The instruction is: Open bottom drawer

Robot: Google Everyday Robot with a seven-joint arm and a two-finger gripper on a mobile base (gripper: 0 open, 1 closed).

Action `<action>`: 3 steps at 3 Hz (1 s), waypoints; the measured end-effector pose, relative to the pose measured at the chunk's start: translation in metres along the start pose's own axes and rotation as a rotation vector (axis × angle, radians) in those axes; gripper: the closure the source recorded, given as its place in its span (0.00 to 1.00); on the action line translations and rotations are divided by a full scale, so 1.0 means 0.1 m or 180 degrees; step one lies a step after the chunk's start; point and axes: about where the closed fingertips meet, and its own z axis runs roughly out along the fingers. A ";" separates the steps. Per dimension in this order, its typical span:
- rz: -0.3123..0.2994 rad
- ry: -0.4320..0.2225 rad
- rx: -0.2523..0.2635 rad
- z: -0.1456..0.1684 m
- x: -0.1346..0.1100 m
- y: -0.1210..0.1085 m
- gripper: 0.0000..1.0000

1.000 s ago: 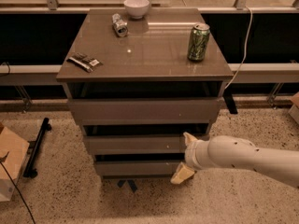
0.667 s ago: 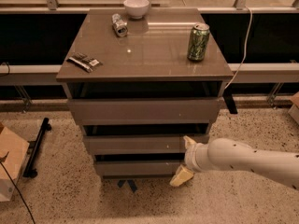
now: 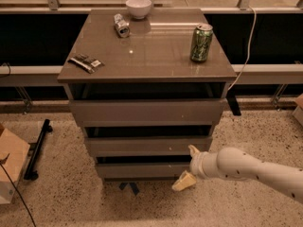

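Cabinet (image 3: pixel 142 56): set on a speckled floor, with three drawer fronts stacked under a brown top.
Bottom drawer (image 3: pixel 142 170): found lowest in the stack, under the middle drawer (image 3: pixel 149 145); a flat grey front is shown, with a narrow dark strip above it.
Top drawer (image 3: pixel 147 111): the tallest front, with a dark gap seen beneath the cabinet top.
Gripper (image 3: pixel 188 166): placed at the right end of the bottom drawer front, carried on a white arm (image 3: pixel 251 169) reaching in from the right.
Jaws: held wide apart, one finger raised near the middle drawer's lower edge and the other dropped below the bottom drawer front; whether the front is touched cannot be told.
Can (image 3: pixel 201 42): stood upright near the top's right edge.
Bowl (image 3: pixel 138 7): set at the back edge.
Small can (image 3: pixel 121 25): laid on its side just beside the bowl.
Packet (image 3: pixel 85 63): laid near the left edge.
Box (image 3: pixel 9 164): seen on the floor at far left.
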 end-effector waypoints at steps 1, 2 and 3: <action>0.0166 -0.0115 -0.0055 0.18 0.13 -0.01 0.00; 0.0316 -0.0135 -0.0132 0.36 0.29 0.00 0.00; 0.0454 -0.0131 -0.0171 0.49 0.43 -0.02 0.00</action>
